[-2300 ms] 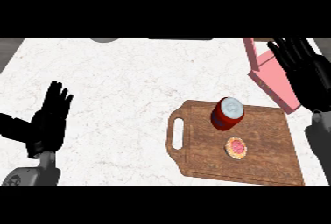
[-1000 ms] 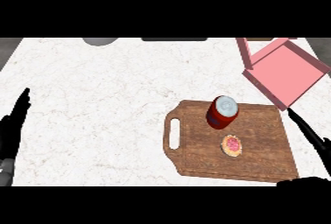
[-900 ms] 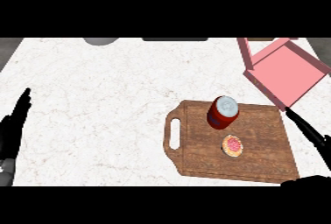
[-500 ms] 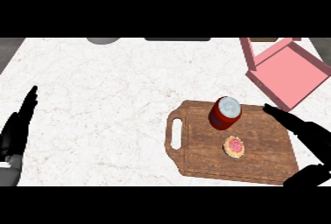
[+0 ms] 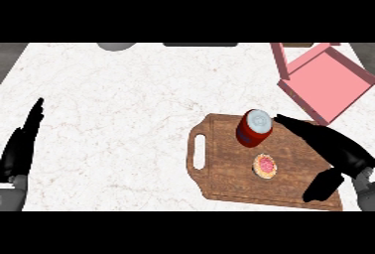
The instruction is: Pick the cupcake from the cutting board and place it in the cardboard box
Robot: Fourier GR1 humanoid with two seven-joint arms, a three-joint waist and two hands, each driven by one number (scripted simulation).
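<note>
Partly cut off: right hand [image 5: 333,149] spread open over cutting board [image 5: 227,173], beside uncovered cupcake [image 5: 266,165].

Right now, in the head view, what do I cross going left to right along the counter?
left hand → cutting board handle → red can → cupcake → right hand
</note>
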